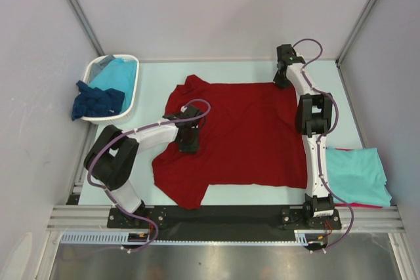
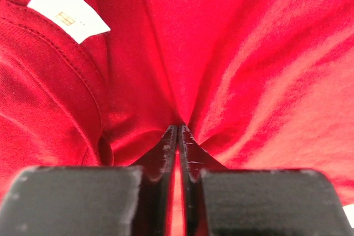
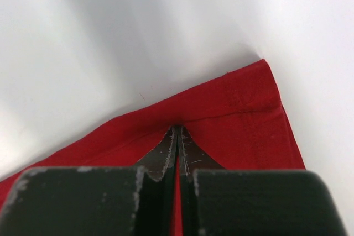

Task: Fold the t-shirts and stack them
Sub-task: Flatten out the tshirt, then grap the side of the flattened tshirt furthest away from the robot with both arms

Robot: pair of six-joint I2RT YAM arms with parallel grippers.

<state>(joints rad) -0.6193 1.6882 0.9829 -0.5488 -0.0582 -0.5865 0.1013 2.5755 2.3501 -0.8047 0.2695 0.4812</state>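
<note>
A dark red t-shirt [image 1: 243, 136] lies spread over the middle of the table, its collar end toward the left. My left gripper [image 1: 189, 143] presses down on the shirt's left part, near the collar. In the left wrist view its jaws [image 2: 180, 128] stand almost together, pinching a fold of red cloth [image 2: 249, 53] beside the white neck label [image 2: 69, 15]. My right gripper [image 1: 283, 82] is at the shirt's far right corner. There its jaws [image 3: 178, 128] are shut on the hem [image 3: 232, 109]. A folded turquoise t-shirt [image 1: 357, 175] lies at the right edge on top of another red one [image 1: 359, 205].
A white basket [image 1: 131, 106] stands at the far left, holding a turquoise t-shirt [image 1: 118, 73] and a dark navy one [image 1: 97, 101] that hangs over its rim. Grey walls and metal frame posts enclose the table on three sides.
</note>
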